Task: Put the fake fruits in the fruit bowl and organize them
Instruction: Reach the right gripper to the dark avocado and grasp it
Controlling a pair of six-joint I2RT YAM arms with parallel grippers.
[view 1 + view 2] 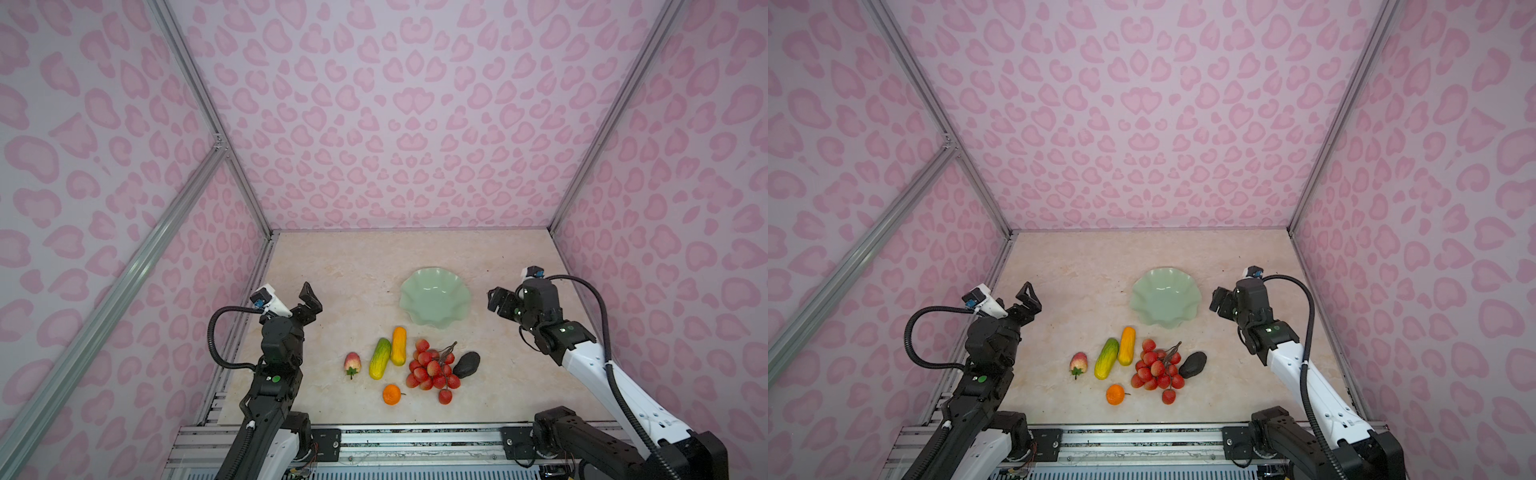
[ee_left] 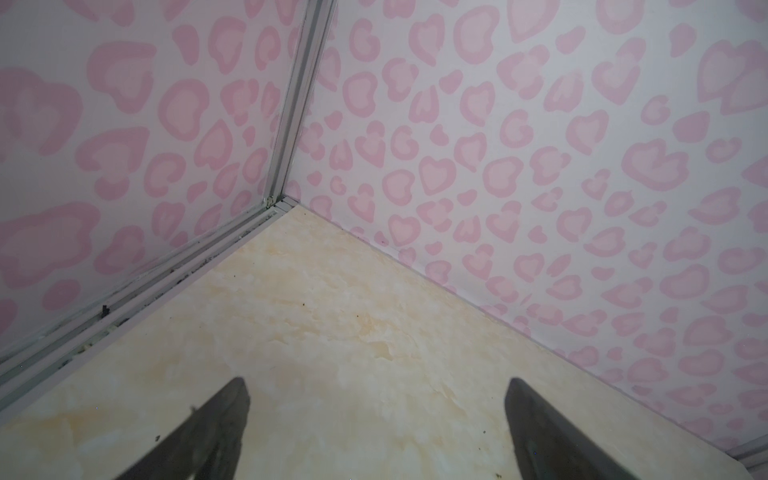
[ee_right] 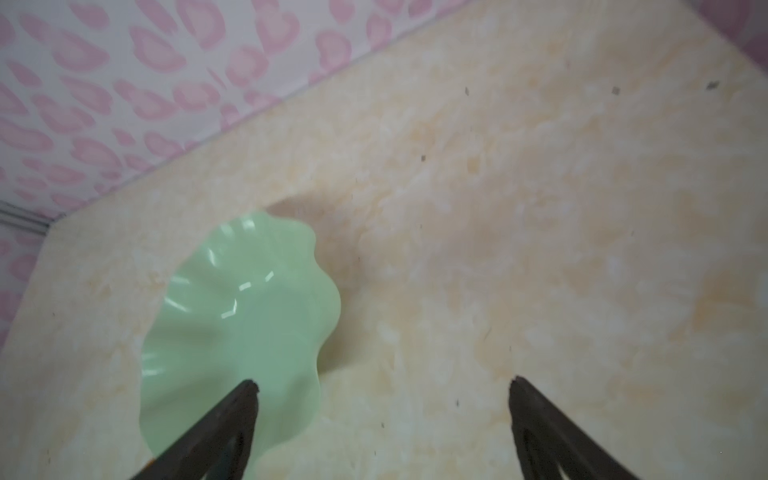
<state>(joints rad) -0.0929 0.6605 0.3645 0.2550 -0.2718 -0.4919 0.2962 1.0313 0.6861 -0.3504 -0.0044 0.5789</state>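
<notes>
The mint-green fruit bowl (image 1: pixel 435 297) (image 1: pixel 1165 297) (image 3: pixel 232 332) stands empty on the marble tabletop. In front of it lie the fake fruits: a pink-red strawberry (image 1: pixel 352 363), a green-yellow oblong (image 1: pixel 380 358), an orange-yellow oblong (image 1: pixel 398 345), a round orange (image 1: pixel 392 394), a bunch of red balls (image 1: pixel 432 371) and a dark avocado (image 1: pixel 466 364). My left gripper (image 1: pixel 311 300) (image 2: pixel 376 388) hovers open and empty left of the fruits, facing the back left corner. Just right of the bowl, my right gripper (image 1: pixel 498 300) (image 3: pixel 384 386) is open and empty.
Pink-patterned walls close in the table on three sides, with aluminium frame rails (image 1: pixel 249 332) along the left edge and a metal rail (image 1: pixel 415 440) across the front. Bare marble tabletop (image 1: pixel 353 266) lies behind and left of the bowl.
</notes>
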